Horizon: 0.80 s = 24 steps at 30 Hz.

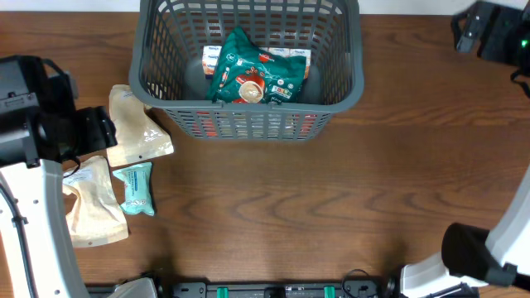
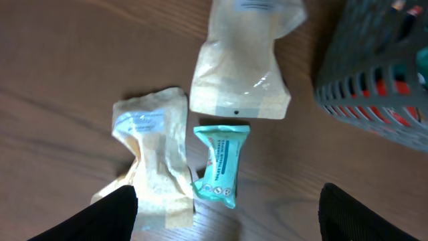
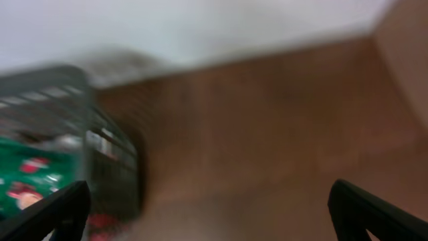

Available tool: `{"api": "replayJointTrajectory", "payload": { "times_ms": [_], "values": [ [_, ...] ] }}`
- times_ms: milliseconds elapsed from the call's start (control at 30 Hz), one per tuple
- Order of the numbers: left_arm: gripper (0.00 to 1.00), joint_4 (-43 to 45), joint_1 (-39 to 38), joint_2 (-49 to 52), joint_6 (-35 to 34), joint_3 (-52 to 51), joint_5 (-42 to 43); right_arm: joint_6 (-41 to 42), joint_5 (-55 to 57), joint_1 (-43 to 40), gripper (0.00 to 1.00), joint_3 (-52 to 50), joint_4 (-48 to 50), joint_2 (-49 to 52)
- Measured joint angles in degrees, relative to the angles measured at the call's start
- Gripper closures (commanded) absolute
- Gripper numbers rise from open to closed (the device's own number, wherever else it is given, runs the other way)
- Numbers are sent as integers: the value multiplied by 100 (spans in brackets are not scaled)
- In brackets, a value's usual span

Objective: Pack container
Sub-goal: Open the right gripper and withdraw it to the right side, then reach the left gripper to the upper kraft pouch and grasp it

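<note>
Container (image 1: 358, 79) sits on the desk (image 1: 331, 207), top centre in the overhead view. Inside it is a green packet (image 1: 252, 70), lying on white-and-orange packs (image 1: 217, 56). Left of the container, on the desk: beige pouch (image 1: 137, 128) near its left wall, second beige pouch (image 1: 91, 207) further out, teal pack (image 1: 135, 189) just beside that one. Left tool (image 2: 227, 194) is released, fingers spread wide above the teal pack, gripping nothing. Right tool (image 3: 207, 191) is right of the container, released and empty; that view is blurred.

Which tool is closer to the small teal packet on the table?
Left. The left tool hangs high above the teal packet; the right tool is far beyond the container.
</note>
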Motion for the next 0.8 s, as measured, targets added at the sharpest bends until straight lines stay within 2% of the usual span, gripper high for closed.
{"api": "replayJointTrajectory", "payload": {
  "times_ms": [300,633,800],
  "values": [
    [23,212,-245,612,-66,0,7,160,68,-76,1,-1543,-57,741],
    [23,658,-251,1897,-22,0,66,221,70,-74,1,-3950,1578,846],
    [23,1071,-258,2365,79,0,109,219,66,-74,1,-4741,2039,905]
  ]
}}
